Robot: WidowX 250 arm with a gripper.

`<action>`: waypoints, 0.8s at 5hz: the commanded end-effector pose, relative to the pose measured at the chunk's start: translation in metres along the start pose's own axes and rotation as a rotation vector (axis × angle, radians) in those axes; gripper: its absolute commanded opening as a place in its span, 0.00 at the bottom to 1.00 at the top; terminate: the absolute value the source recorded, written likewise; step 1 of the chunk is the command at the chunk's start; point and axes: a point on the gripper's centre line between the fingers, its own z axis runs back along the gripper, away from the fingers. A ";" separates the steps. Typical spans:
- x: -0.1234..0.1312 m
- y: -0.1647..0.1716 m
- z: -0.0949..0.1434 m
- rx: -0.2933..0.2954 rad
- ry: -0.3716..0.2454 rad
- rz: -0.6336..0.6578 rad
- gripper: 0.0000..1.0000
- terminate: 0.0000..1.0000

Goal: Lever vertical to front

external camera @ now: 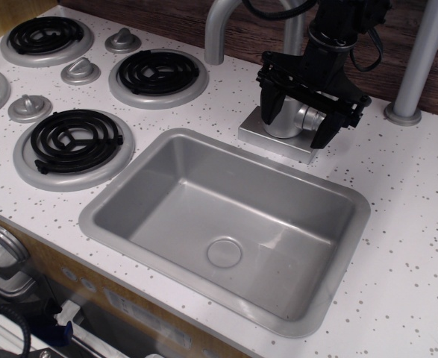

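The faucet body (282,119) is a short silver cylinder on a square base plate (278,140) behind the sink. A stubby silver piece on its right side is the lever (313,117); only this part shows, and the rest is hidden behind the gripper. My black gripper (299,113) comes down from above and straddles the faucet body. One finger (268,101) is on the left of the body and the other finger (330,125) is just right of the lever. The jaws stand wide apart. I cannot tell whether the right finger touches the lever.
The grey sink (226,224) lies in front of the faucet. The curved spout pipe (217,33) rises at the back left. Stove burners (159,74) and round knobs (80,71) are on the left. A grey post (416,67) stands at the back right.
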 end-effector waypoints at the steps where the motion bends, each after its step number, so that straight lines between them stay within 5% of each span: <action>1: 0.000 0.000 0.000 0.000 0.000 0.000 1.00 0.00; 4: 0.026 -0.001 0.026 -0.058 -0.230 0.007 1.00 0.00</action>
